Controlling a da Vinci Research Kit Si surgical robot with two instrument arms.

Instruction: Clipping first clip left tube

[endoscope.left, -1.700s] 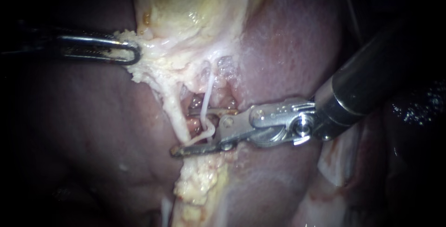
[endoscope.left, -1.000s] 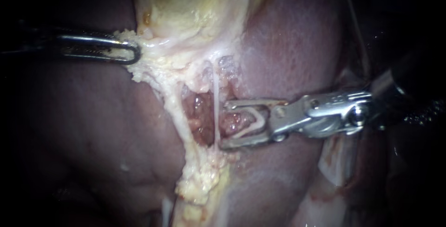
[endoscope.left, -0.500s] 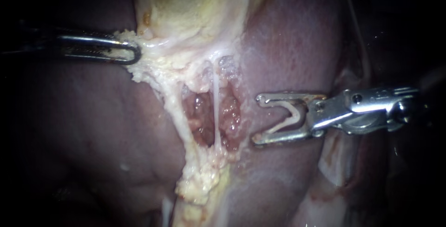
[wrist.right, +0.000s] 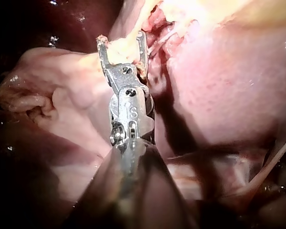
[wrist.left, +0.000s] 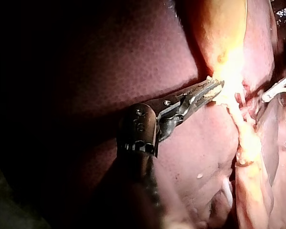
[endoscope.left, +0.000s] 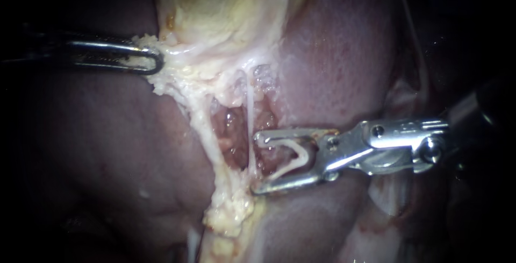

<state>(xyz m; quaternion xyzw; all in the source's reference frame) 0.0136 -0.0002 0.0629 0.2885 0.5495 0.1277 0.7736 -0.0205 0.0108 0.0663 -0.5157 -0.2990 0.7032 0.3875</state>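
My left instrument (endoscope.left: 146,61) comes in from the left, its jaws shut on the pale fatty edge of the gallbladder (endoscope.left: 226,10) and holding it taut; the left wrist view shows the same hold (wrist.left: 209,89). My right instrument (endoscope.left: 257,163) carries a white V-shaped clip (endoscope.left: 298,155) between jaws that stand wide apart. Their tips sit just right of a thin white tube (endoscope.left: 250,113), touching or nearly so. A thicker pale strand (endoscope.left: 203,128) runs to that tube's left. In the right wrist view the jaws (wrist.right: 121,47) straddle pale tissue.
Liver (endoscope.left: 333,58) surrounds the dissected window, where red raw tissue (endoscope.left: 234,134) shows behind the tube. Yellow fat (endoscope.left: 231,214) hangs below the window. The right instrument's tips (wrist.left: 279,93) show ahead of the left jaws in the left wrist view.
The right instrument drew back to the right, off the tubes, with the clip still in its jaws, then came left again to the thin tube. The left instrument has held still.
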